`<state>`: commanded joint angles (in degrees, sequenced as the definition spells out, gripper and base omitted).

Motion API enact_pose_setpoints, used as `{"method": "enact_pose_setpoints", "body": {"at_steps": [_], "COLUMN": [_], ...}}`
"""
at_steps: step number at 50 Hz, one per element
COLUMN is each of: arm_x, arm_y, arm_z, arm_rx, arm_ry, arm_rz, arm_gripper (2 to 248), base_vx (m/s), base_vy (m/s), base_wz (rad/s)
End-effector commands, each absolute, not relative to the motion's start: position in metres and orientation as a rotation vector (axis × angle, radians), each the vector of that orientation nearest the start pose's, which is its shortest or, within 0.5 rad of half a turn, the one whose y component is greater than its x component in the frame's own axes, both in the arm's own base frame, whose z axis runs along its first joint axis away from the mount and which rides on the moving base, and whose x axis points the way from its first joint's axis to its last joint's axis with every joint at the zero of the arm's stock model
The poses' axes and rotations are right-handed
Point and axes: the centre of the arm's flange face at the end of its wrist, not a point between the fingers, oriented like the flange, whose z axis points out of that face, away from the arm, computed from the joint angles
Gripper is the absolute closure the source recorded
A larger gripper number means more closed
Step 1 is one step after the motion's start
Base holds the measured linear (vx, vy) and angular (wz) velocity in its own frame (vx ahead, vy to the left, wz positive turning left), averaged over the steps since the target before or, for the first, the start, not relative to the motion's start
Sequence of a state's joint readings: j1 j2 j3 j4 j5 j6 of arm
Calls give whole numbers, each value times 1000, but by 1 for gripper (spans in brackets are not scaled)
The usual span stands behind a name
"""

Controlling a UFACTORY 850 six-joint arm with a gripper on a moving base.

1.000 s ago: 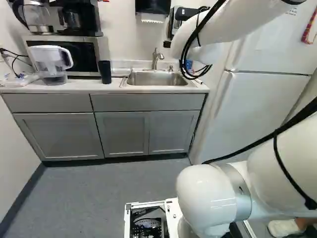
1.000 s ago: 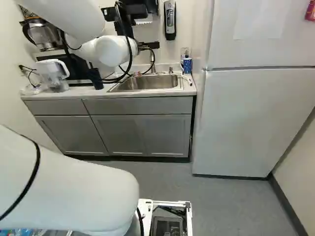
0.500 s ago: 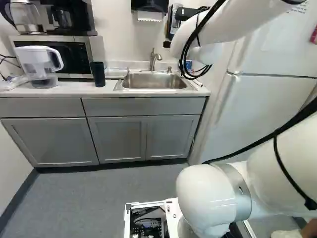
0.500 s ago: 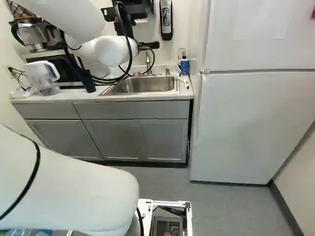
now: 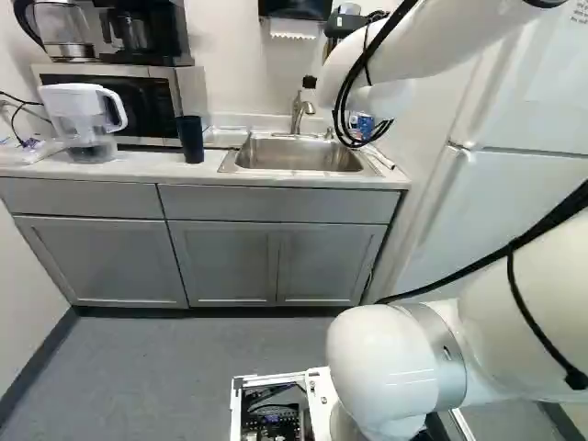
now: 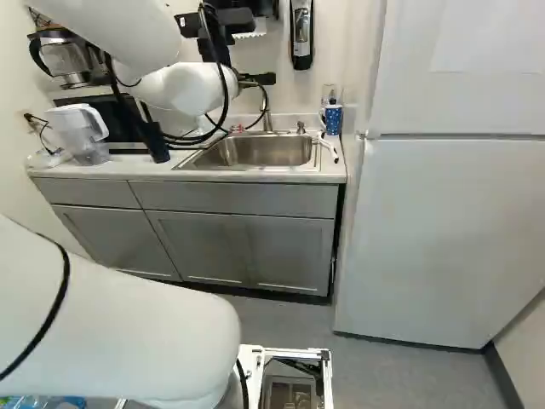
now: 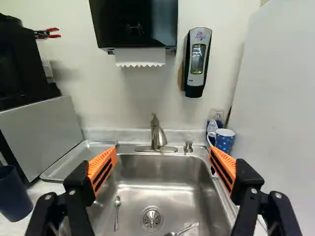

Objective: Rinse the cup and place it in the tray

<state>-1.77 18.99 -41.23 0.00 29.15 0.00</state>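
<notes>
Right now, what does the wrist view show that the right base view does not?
Only the wrist view shows the metal utensils lying in the sink and the round drain between them.

Only the right base view shows the white pitcher on the counter and the cabinet doors below.

Both show the sink, its faucet, the dotted blue mug and the tall dispenser on the wall.

Dark cup [image 7: 14, 196] and spotted blue mug [image 7: 225, 142] stand upright, metal tray [image 7: 81, 156] between.
</notes>
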Motion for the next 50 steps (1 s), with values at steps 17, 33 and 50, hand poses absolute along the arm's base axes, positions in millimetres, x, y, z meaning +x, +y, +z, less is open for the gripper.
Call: {"method": "enact_pose_setpoints", "body": {"at_steps": [17,33,50], "arm_x": [407,407,407], "arm_y": [-13,-13,-13], "arm_z": [650,650,650], "arm_rx": [-2249,-2249,-2249], "arm_ry": [35,35,35], "arm_rz": [-2224,-2224,-2224], "arm_gripper": [3,3,3], "base_vx": [115,114,97], "base_vy": [-11,-10,-1], "base_wz": [169,174,172]}}
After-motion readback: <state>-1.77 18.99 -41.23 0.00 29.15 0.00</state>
